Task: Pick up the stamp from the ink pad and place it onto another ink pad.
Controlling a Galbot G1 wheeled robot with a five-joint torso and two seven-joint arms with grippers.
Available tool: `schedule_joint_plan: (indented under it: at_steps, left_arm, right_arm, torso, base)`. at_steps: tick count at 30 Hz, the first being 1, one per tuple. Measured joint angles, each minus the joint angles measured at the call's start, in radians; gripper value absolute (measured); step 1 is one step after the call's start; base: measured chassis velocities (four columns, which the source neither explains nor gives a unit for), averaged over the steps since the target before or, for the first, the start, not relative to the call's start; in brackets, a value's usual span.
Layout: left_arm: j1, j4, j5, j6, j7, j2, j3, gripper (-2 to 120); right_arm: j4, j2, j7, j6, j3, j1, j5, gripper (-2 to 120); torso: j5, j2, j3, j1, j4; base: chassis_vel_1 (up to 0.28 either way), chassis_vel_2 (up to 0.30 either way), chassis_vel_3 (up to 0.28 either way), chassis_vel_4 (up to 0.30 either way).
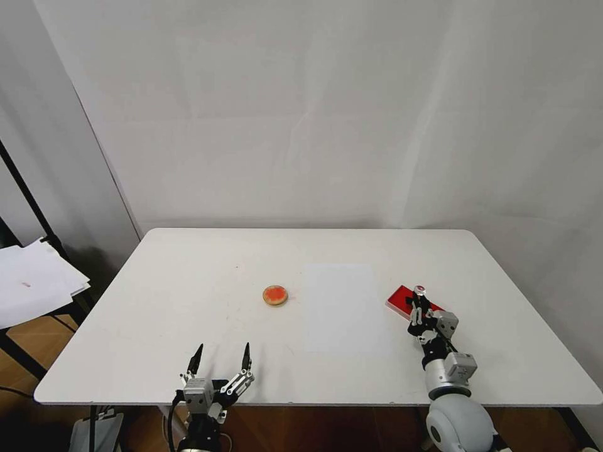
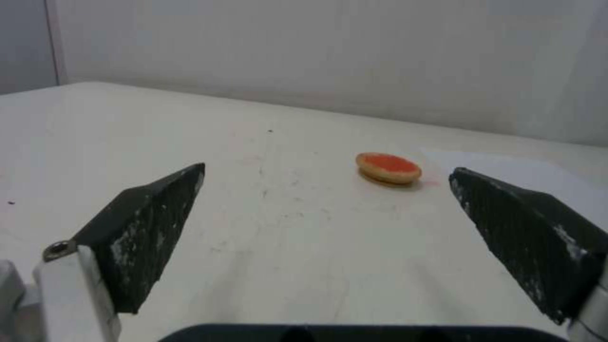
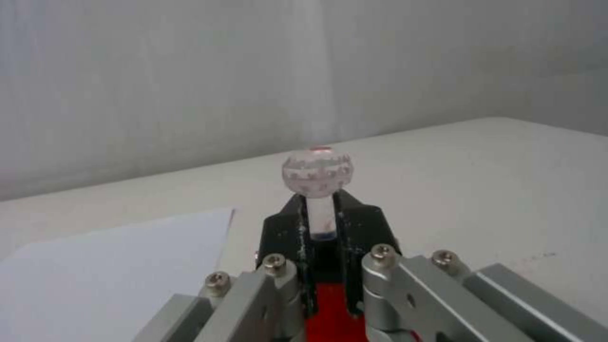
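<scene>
The stamp (image 1: 419, 289) shows its clear round knob over the red rectangular ink pad (image 1: 401, 297) at the table's right. My right gripper (image 1: 417, 305) is shut on the stamp's thin stem just under the knob. In the right wrist view the knob (image 3: 317, 173) stands above the black fingertips (image 3: 285, 228), with the red pad (image 3: 326, 313) below; the stamp's base is hidden. The round orange ink pad (image 1: 275, 294) lies mid-table. My left gripper (image 1: 221, 358) hovers open near the front edge, and its wrist view shows the round pad (image 2: 388, 167) ahead of the gripper (image 2: 328, 169).
A white paper sheet (image 1: 339, 307) lies flat between the two pads. The white table (image 1: 188, 263) stretches well beyond my arms. Loose papers (image 1: 31, 282) sit on a black stand off the table's left side.
</scene>
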Motion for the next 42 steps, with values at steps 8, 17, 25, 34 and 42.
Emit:
schedule_joint_plan:
  at_steps: [8, 17, 25, 34, 42]
  left_arm:
    - [0.0, 0.0, 0.0, 0.0, 0.0, 0.0, 0.0, 102]
    - [0.0, 0.0, 0.0, 0.0, 0.0, 0.0, 0.0, 102]
    - [0.0, 0.0, 0.0, 0.0, 0.0, 0.0, 0.0, 102]
    - [0.0, 0.0, 0.0, 0.0, 0.0, 0.0, 0.0, 102]
    - [0.0, 0.0, 0.0, 0.0, 0.0, 0.0, 0.0, 102]
  right_arm:
    - [0.101, -0.045, -0.049, -0.043, -0.104, 0.023, 0.076, 7]
    - [0.061, -0.068, -0.042, -0.064, -0.216, 0.106, 0.1, 7]
    - [0.001, -0.027, -0.02, -0.086, -0.323, 0.192, 0.112, 7]
    - [-0.012, -0.042, 0.024, -0.14, -0.398, 0.207, 0.112, 7]
    - [-0.01, -0.051, 0.047, -0.184, -0.407, 0.203, 0.127, 7]
  torso:
    - [-0.0001, 0.0, 0.0, 0.0, 0.0]
    - [0.0, 0.0, 0.0, 0.0, 0.0001]
    - [-0.0001, 0.0, 0.0, 0.0, 0.0001]
    - [-0.0001, 0.0, 0.0, 0.0, 0.0001]
    - [0.0, 0.0, 0.0, 0.0, 0.0001]
  base:
    - [0.0, 0.0, 0.0, 0.0]
    - [0.0, 0.0, 0.0, 0.0]
    - [0.0, 0.0, 0.0, 0.0]
    - [0.0, 0.0, 0.0, 0.0]
    - [0.0, 0.0, 0.0, 0.0]
